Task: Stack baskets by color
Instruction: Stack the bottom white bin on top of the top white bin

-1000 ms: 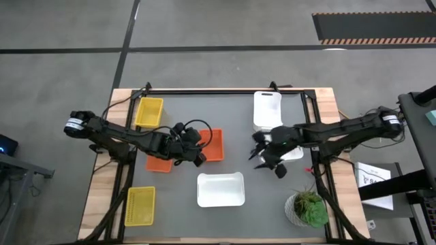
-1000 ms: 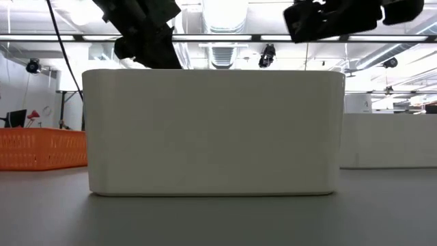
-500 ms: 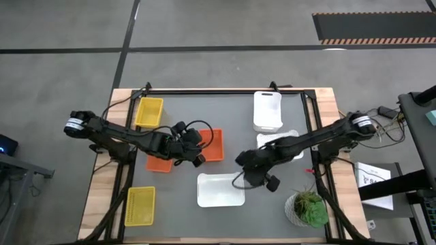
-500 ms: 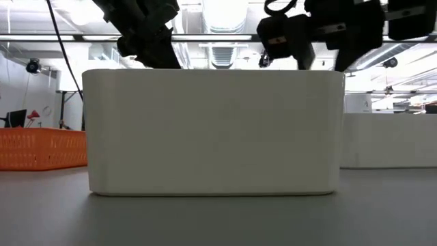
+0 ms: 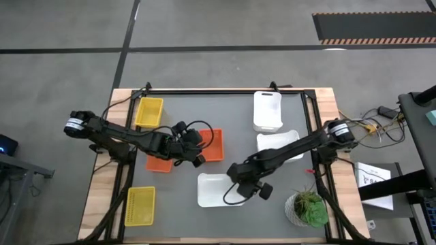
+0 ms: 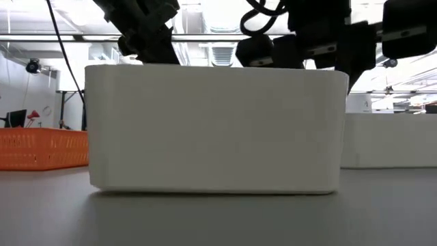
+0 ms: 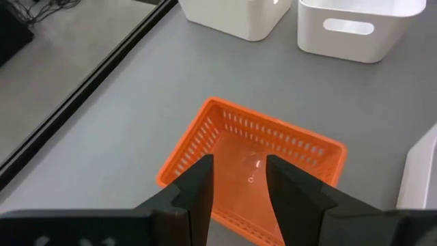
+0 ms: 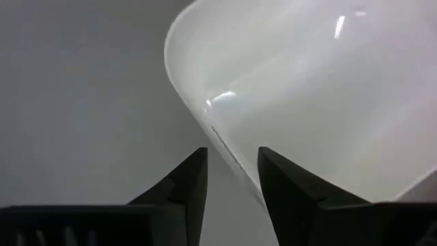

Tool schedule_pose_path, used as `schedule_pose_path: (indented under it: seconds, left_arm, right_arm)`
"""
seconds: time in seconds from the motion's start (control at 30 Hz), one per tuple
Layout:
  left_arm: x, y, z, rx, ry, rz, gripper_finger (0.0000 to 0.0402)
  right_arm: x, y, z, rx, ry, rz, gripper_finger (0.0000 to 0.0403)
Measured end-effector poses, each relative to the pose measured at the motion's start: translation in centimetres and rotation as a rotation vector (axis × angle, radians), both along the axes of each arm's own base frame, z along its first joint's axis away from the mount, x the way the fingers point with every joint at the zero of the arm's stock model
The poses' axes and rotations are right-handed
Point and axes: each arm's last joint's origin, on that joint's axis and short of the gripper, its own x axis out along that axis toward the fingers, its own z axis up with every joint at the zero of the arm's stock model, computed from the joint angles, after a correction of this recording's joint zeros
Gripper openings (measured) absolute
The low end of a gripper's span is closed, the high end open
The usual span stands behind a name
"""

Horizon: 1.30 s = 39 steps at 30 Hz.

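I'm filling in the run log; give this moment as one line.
right gripper: open, straddling near white basket wall | left gripper: open over orange basket | stacking: unfinished

A grey counter (image 5: 225, 112) with pale wooden edges and a black frame rail sits on a grey floor (image 5: 204, 27). The potted green plant (image 5: 308, 207) stands just beyond the right end effector (image 5: 244, 189), toward the counter's near right corner. 1 striped black mat (image 5: 371, 27) lies on the floor, well apart. White papers (image 5: 373, 178) rest off the counter's right edge.
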Motion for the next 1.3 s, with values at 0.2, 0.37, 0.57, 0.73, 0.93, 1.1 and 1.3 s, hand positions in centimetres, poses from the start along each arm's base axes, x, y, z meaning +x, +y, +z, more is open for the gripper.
schedule_pose_path:
  seconds: [0.2, 0.37, 0.57, 0.73, 0.93, 1.1, 1.3]
  left_arm:
    - [0.0, 0.0, 0.0, -0.001, -0.003, 0.0, 0.0118]
    - [0.2, 0.0, 0.1, -0.006, -0.026, 0.0, 0.0118]
    - [0.3, 0.0, 0.3, 0.003, -0.042, 0.003, 0.0118]
    - [0.1, 0.3, 1.3, 0.139, -0.064, 0.068, 0.0118]
    - [-0.8, 0.8, 3.2, 0.318, -0.099, 0.175, 0.0118]
    - [-1.6, 0.9, 4.6, 0.343, -0.135, 0.156, 0.0118]
    - [-1.9, 0.7, 5.2, 0.351, -0.159, 0.139, 0.0118]
  right_arm:
    - [0.4, 0.1, -1.4, -0.022, 0.018, 0.048, 0.0092]
    - [0.4, 0.3, -1.8, -0.032, 0.013, 0.129, 0.0024]
    - [0.2, 0.7, -1.1, -0.037, 0.02, 0.137, 0.0009]
    - [-0.2, 0.7, 1.1, -0.013, 0.0, 0.057, 0.0009]
    - [-1.6, 0.3, 4.3, 0.048, -0.012, -0.091, 0.0009]
    - [-3.3, 0.0, 7.6, 0.105, -0.05, -0.174, 0.0009]
    - [-5.3, -2.4, 11.1, -0.016, -0.186, -0.522, 0.0008]
